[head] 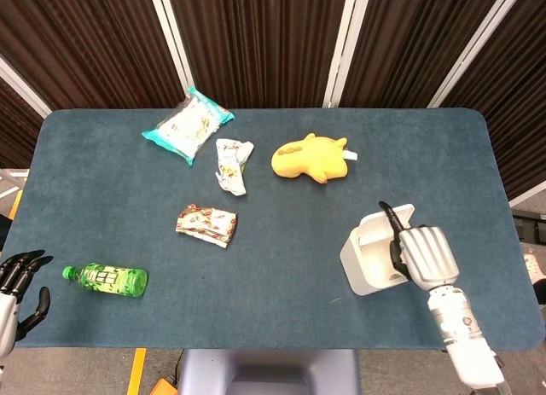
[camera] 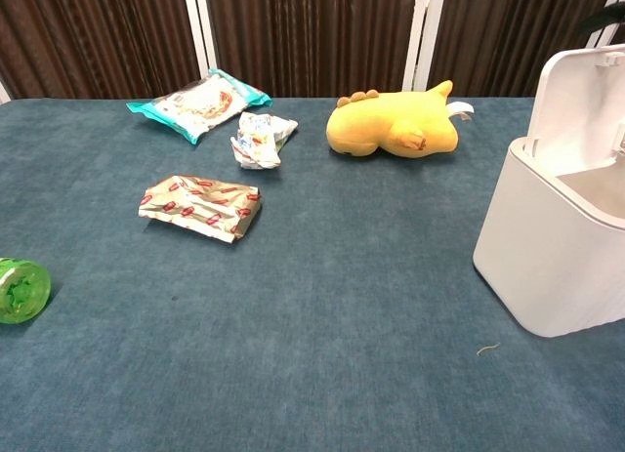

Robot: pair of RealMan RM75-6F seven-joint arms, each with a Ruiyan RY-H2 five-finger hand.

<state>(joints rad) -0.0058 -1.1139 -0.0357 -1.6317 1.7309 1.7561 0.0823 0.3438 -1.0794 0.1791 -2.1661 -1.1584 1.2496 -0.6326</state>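
Observation:
A white bin [head: 365,257] with its lid tipped up stands at the table's front right; the chest view shows the bin [camera: 547,247] large at the right edge. My right hand [head: 420,254] hovers over the bin's right side, back upward, fingers reaching across the opening and holding nothing. My left hand [head: 17,284] sits off the front left corner with its fingers apart and empty. A green bottle [head: 107,279] lies on its side just to the right of that hand; the chest view shows the bottle [camera: 20,290] end-on.
On the dark teal table [head: 281,267] lie a yellow plush toy [head: 309,157], a teal snack bag [head: 188,124], a crumpled white wrapper [head: 231,165] and a red-and-silver foil packet [head: 206,224]. Dark curtains stand behind the far edge.

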